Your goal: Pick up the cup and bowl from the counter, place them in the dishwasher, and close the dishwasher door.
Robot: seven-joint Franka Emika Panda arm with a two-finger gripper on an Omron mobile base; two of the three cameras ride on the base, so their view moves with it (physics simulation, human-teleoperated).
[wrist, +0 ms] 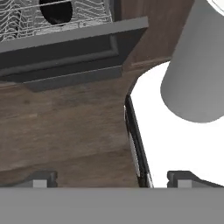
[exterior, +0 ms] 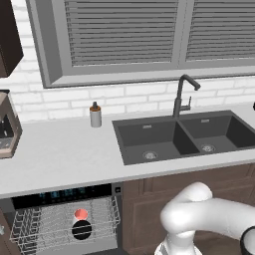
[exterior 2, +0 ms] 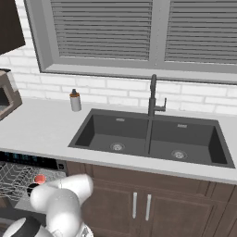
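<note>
The dishwasher (exterior: 64,193) stands open under the counter (exterior: 60,154), its white wire rack pulled out. In the rack sit the red-topped white cup (exterior: 80,214) and, just in front of it, the black bowl (exterior: 81,229). From the right base view the cup (exterior 2: 40,178) shows beside my arm, which hides most of the bowl. In the hand view the bowl (wrist: 56,11) lies in the rack at the top, and the lowered dishwasher door (wrist: 65,43) with its grey bar handle (wrist: 74,78) crosses below it. My gripper (wrist: 113,180) is open and empty, low over the wooden floor, short of the handle.
A grey soap bottle (exterior: 95,115) stands on the counter left of the dark double sink (exterior: 184,137) and its tap (exterior: 182,94). A coffee machine (exterior: 7,127) sits at the far left. Brown cabinet doors (exterior 2: 139,203) run under the sink.
</note>
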